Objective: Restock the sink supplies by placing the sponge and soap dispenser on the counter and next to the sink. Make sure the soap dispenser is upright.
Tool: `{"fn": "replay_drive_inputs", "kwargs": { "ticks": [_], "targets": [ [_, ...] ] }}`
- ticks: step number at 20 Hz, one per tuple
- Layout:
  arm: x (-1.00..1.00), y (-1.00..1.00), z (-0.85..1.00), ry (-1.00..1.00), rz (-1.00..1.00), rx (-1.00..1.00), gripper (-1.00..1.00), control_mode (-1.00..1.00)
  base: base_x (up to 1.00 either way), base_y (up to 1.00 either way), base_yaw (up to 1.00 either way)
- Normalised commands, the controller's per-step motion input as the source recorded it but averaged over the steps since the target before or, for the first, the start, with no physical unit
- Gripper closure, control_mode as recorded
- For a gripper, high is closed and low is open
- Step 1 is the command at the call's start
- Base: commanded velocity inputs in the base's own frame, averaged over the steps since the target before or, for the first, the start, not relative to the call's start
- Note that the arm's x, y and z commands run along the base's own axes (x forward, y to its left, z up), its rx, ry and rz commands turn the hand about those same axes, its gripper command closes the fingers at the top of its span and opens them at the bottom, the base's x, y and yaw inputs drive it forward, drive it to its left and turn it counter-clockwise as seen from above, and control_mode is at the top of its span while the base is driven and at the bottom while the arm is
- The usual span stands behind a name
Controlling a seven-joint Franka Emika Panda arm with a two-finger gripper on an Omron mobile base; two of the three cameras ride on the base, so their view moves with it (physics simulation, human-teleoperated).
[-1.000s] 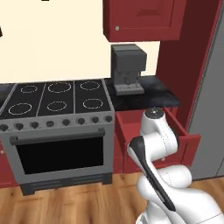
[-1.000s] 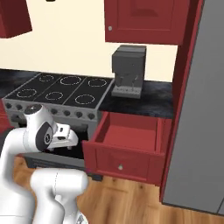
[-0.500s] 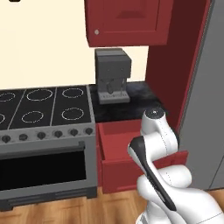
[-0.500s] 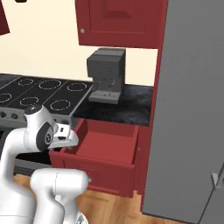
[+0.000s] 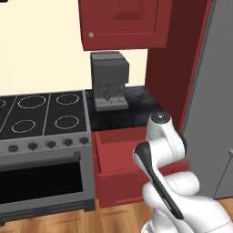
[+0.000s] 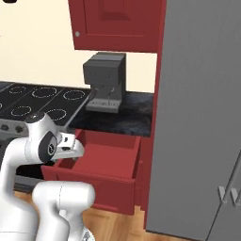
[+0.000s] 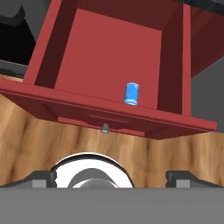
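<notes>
pincer point(image 7: 112, 177) jaws apart above open red drawer point(image 7: 109, 48); blue soap dispenser inside, label unreadable.

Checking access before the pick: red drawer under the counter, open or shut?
Open. The drawer is pulled out, its floor exposed, with a blue soap dispenser inside.

Stove point(image 5: 43, 116) cut off at left edge, fridge point(image 6: 202, 117) at right.

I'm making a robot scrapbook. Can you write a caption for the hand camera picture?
Looking down into an open red drawer with a small blue soap dispenser near its front.
</notes>
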Motion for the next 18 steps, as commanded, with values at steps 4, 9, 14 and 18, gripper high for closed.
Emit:
{"fn": "replay_drive_inputs", "kwargs": {
  "ticks": [4, 9, 14, 18],
  "targets": [
    [0.00, 0.00, 0.00, 0.00, 0.00, 0.00, -1.00, 1.00, 0.32, -0.03, -0.05],
    [0.23, -0.04, -0.07, 0.03, -0.01, 0.06, -1.00, -1.00, 0.08, -0.02, -0.01],
    [0.52, -0.01, -0.23, 0.28, -0.05, 0.12, -1.00, -1.00, 0.00, 0.00, 0.00],
    [0.49, 0.00, -0.28, 0.28, -0.07, 0.09, -1.00, -1.00, 0.00, 0.00, 0.00]
  ]
}}
